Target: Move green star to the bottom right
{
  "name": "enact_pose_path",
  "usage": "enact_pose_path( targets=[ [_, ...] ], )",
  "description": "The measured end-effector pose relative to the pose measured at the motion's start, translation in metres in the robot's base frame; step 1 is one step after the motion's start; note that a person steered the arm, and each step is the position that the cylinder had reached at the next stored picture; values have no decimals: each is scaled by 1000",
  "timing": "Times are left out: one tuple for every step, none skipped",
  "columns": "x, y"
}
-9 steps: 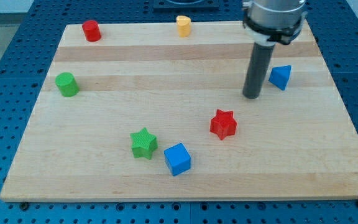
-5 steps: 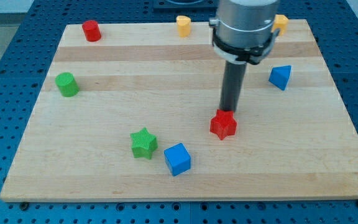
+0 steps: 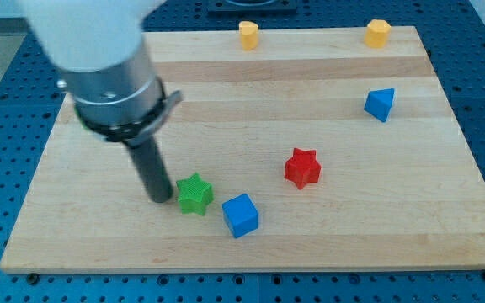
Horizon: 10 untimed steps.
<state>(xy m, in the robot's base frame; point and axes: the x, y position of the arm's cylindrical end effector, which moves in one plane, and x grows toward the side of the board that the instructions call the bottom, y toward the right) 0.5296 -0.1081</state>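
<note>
The green star [image 3: 194, 194] lies on the wooden board [image 3: 377, 202], left of centre near the view's bottom. My tip [image 3: 158, 199] rests on the board just to the star's left, very close to it or touching its left points. The blue cube [image 3: 241, 215] sits right beside the star, to its lower right. The red star [image 3: 302, 167] lies further right, apart from both.
A blue triangular block [image 3: 380, 103] lies at the right. Two yellow blocks [image 3: 248, 34] [image 3: 378, 32] stand at the top edge. The arm's body covers the board's upper left, hiding the red and green cylinders there.
My tip has swept from the board's right, past the red star, down to the left side of the green star. No block has visibly moved.
</note>
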Motion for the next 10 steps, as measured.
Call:
enact_pose_path(
  targets=[
    [-7, 35],
    [-10, 70],
    [-10, 104],
    [-10, 102],
    [-12, 35],
    [0, 30],
    [6, 53],
    [9, 72],
    [11, 104],
    [28, 152]
  ],
)
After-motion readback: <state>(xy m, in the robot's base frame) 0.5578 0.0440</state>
